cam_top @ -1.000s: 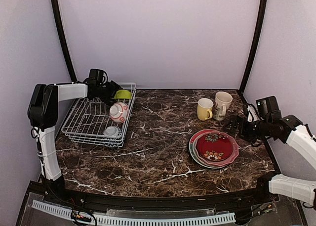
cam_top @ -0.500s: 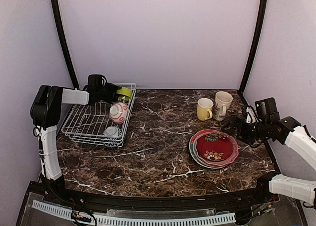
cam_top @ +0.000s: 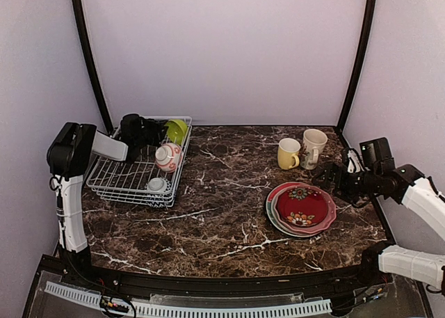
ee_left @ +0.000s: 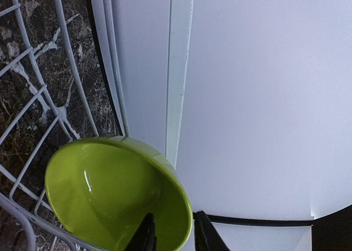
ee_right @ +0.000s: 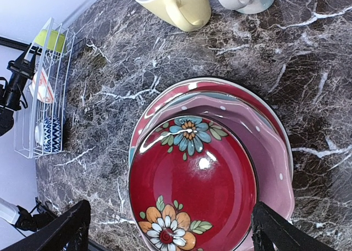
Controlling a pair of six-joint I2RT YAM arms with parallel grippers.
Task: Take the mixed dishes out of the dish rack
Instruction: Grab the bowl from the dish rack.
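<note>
Marble top [cam_top: 222, 213], dish rack [cam_top: 118, 177] at 9 o'clock: lime-green bowl [ee_left: 110, 190] is only pinched at its rim by the left gripper [ee_left: 173, 230], so it could easily be twisted loose.

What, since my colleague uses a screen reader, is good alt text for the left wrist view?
The left end effector pinches the rim of a lime-green bowl, one finger inside and one outside, at the edge of the white wire dish rack. Dark marble table shows through the wires; pale wall fills the rest.

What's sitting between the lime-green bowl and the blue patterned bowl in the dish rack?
The red-and-white small bowl; the top external view shows it.
</note>
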